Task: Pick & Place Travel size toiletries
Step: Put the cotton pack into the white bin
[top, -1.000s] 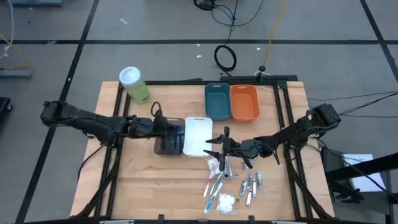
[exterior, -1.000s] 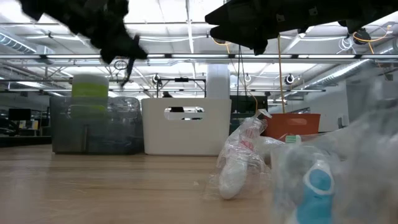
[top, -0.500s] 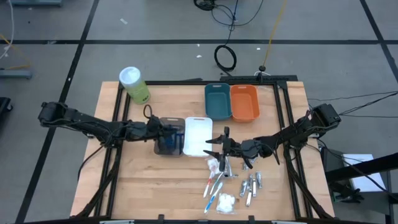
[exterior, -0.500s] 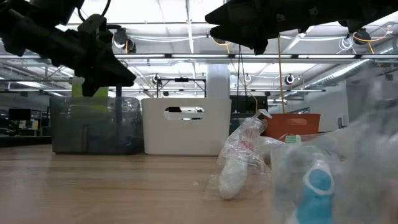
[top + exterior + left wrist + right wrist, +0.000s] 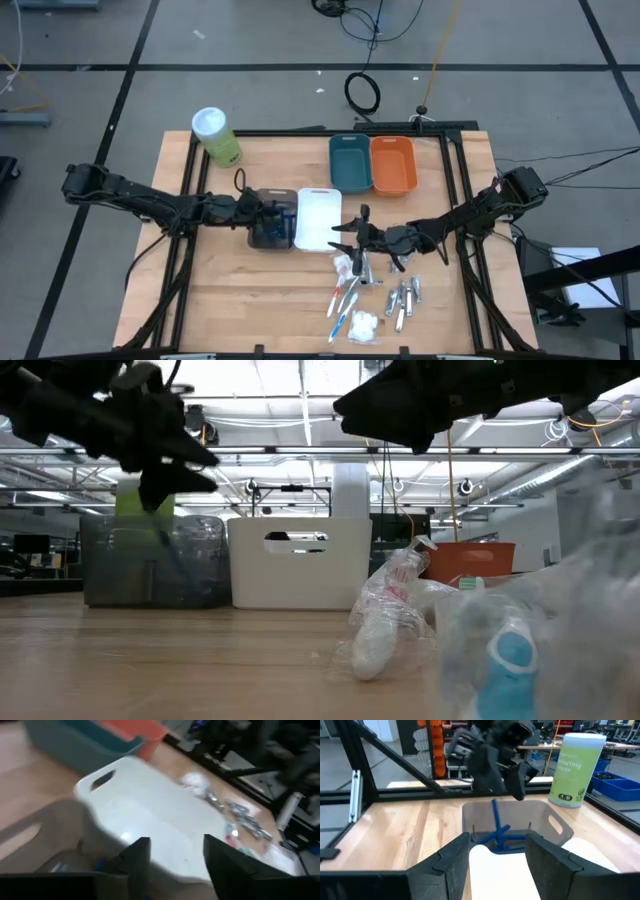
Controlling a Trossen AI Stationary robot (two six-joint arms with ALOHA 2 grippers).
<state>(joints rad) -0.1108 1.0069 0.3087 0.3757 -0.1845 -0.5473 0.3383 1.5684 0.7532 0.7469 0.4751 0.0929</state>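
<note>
Travel size toiletries lie in a loose pile near the table's front: wrapped packets, toothbrushes, a white pad and silvery tubes. Dark blue razors lie in the brown see-through bin, one leaning upright. My left gripper hangs open just above that bin, also seen as the left gripper in the right wrist view. My right gripper stands open over the white bin's right edge, above the pile, with nothing between its fingers.
A teal bin and an orange bin stand side by side at the back. A green canister with a white lid stands at the far left corner. Bare wood lies at the front left.
My left gripper has drawn back a little toward the table's left edge over the brown bin, dipped, and opened its fingers. My right gripper has kept still.
</note>
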